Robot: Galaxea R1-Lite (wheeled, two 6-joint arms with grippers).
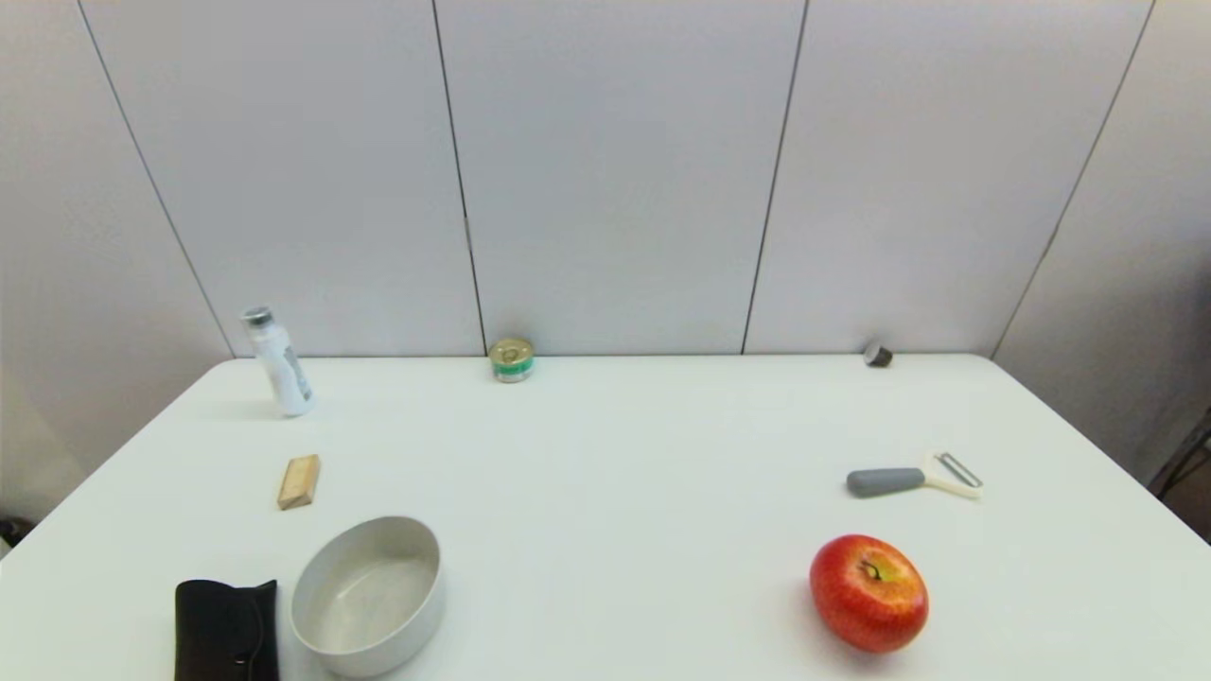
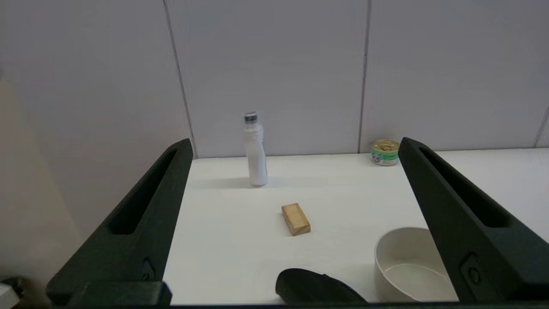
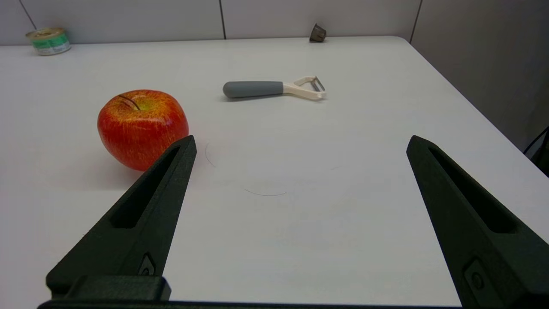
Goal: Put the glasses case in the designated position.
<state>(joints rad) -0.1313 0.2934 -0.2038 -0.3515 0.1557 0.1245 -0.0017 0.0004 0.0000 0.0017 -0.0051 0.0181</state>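
Grippers wait, both spread wide and holding nothing.

Left gripper [image 2: 296, 148] hangs above the near table edge; the glasses case [image 2: 315, 286] lies just under and ahead of it, beside the bowl [image 2: 407, 266]. Right gripper [image 3: 300, 143] has an apple [image 3: 143, 127] near one finger.

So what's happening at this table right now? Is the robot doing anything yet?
Not yet. Nothing is being held: the left gripper and the right gripper both sit open at the near edge, out of the head view. The black glasses case it is meant to move lies flat at the near left, just left of the bowl and untouched. An apple, a peeler, a wooden block, a white bottle and a small tin lie around the white table.
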